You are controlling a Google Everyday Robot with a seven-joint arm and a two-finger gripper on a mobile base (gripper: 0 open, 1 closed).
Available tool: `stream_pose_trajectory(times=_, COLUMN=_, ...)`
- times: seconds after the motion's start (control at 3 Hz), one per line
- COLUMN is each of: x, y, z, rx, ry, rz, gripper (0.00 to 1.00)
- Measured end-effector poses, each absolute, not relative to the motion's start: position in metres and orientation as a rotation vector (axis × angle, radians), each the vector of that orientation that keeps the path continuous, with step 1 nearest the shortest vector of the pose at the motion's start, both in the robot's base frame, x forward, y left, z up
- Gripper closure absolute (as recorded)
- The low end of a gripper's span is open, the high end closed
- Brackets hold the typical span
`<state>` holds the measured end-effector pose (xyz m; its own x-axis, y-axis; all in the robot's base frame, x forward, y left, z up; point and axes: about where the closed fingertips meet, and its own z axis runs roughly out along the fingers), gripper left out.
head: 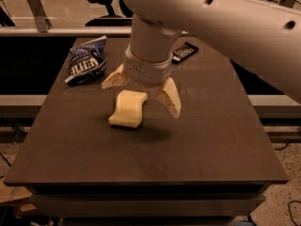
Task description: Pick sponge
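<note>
camera view: gripper (141,100) sits low over the table (207,145) mid-area, fingers (170,97) spread wide, nothing pinched. sponge (128,108) lies flat on the table, its far end between the two fingers, near end sticking out toward the camera. contact with the fingers: can't tell. blue chip bag (86,61) back-left, black bar (185,52) back-right, both well apart from the sponge

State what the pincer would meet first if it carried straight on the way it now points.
Most likely the sponge: the open pincer points down at the table, straddling the sponge's far end. Depth is unclear, so it might touch the table beside the sponge first.
</note>
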<state>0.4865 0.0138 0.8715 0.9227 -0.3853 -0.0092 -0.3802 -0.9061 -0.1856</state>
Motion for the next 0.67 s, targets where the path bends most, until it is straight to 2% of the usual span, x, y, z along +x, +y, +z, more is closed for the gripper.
stream_pose_trajectory(times=0.67, x=0.505, y=0.043, z=0.851, rx=-2.941, ry=0.452, rz=0.0, gripper=0.0)
